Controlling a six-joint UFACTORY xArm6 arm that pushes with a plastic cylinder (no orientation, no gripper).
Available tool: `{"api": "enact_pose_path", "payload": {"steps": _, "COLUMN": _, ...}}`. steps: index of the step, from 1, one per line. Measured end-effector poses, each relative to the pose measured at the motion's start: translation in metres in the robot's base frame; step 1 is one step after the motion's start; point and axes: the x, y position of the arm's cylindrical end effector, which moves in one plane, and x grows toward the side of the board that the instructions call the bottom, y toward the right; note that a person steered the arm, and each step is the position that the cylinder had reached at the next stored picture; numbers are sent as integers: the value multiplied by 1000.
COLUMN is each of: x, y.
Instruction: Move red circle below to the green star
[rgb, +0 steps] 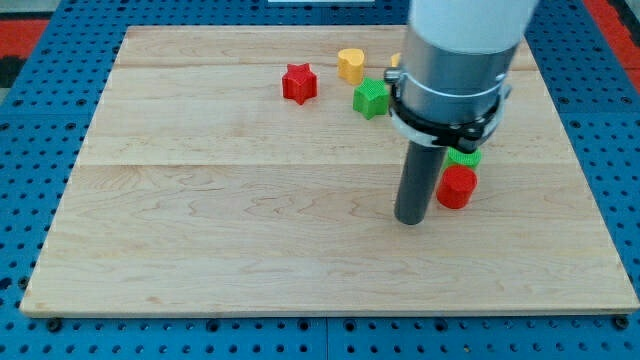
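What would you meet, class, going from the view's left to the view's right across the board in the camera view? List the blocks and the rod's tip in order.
red star → yellow heart → green star → my tip → red circle. A green block beside the red circle and a second yellow block are mostly hidden by the arm, so I leave them out.

Red blocks: two — star (299, 83), circle (457, 187). Green: two — star (370, 98), other (463, 157). Yellow: two (350, 64).
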Motion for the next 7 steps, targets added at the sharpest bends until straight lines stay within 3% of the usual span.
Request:
{"api": "enact_pose_path", "payload": {"steps": 1, "x": 6, "y": 62}}
{"api": "enact_pose_path", "payload": {"steps": 2, "x": -27, "y": 66}}
{"api": "enact_pose_path", "payload": {"steps": 4, "x": -93, "y": 20}}
{"api": "enact_pose_path", "payload": {"steps": 5, "x": -105, "y": 1}}
{"api": "enact_pose_path", "payload": {"steps": 6, "x": -73, "y": -14}}
{"api": "enact_pose_path", "payload": {"steps": 7, "x": -58, "y": 42}}
